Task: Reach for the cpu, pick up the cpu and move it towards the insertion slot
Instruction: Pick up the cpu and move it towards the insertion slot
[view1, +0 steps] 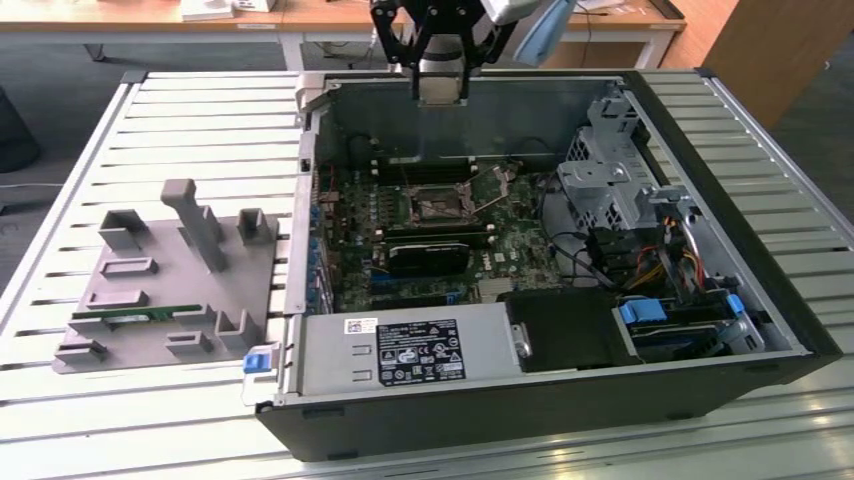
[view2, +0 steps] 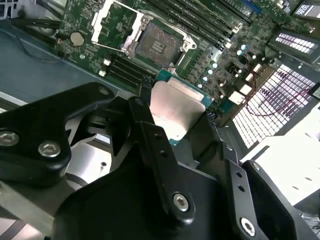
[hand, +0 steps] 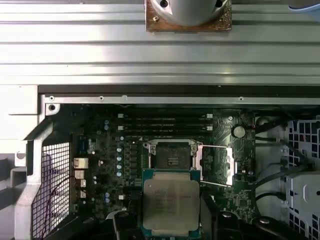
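My gripper is shut on the cpu, a flat square chip with a silvery top and a thin greenish edge, held by two opposite sides between the black fingers. In the second wrist view the cpu hangs above the motherboard. The insertion slot is a dark square socket, with its metal frame swung open beside it. It lies just beyond the cpu in both wrist views; in the second it is the insertion slot. In the exterior view the gripper hovers over the far wall of the open computer case, above and behind the insertion slot.
The open case lies on a slatted metal table. Inside are a black card, a power supply, a drive cage and loose cables. A grey fixture plate holding a green memory stick sits on the exterior view's left.
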